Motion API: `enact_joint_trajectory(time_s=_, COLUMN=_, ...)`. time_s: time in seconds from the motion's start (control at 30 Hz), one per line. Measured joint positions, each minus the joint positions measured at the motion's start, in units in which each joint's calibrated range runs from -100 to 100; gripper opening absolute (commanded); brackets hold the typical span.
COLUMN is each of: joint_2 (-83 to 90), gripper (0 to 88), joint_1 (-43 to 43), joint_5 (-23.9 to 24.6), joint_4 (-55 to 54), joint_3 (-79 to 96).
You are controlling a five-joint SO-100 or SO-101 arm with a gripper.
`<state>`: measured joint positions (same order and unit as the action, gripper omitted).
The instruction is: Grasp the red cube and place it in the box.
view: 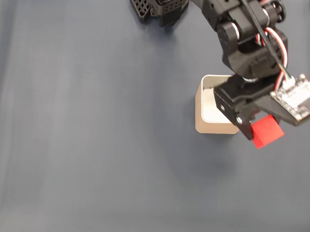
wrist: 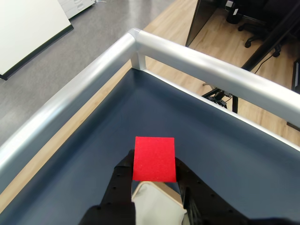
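The red cube [view: 267, 130] hangs above the dark blue table, clamped between the black fingers of my gripper [view: 260, 129], just right of the box's near right corner. The box [view: 202, 113] is a beige square container with a pale inside, partly covered by the arm. In the wrist view the red cube [wrist: 154, 159] sits between the two black fingers of the gripper [wrist: 154, 174], and a corner of the box [wrist: 157, 201] shows below it.
A silver metal rail [wrist: 187, 54] runs round the table's edge, with wooden floor and office furniture beyond. The arm's black base [view: 159, 6] stands at the top of the fixed view. Open blue table surface [view: 93, 134] lies left of the box.
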<state>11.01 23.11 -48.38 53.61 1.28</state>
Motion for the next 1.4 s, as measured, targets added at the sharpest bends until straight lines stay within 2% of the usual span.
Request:
enact_joint_trajectory(time_s=0.67, joint_2=24.52, gripper=12.6, joint_1=-0.08, joint_5=-0.1, joint_4=0.0, joint_3=24.86)
enact_joint_trajectory(time_s=1.4, joint_2=33.08, gripper=12.7, joint_1=-1.5, joint_5=-0.59, joint_4=0.0, joint_3=34.97)
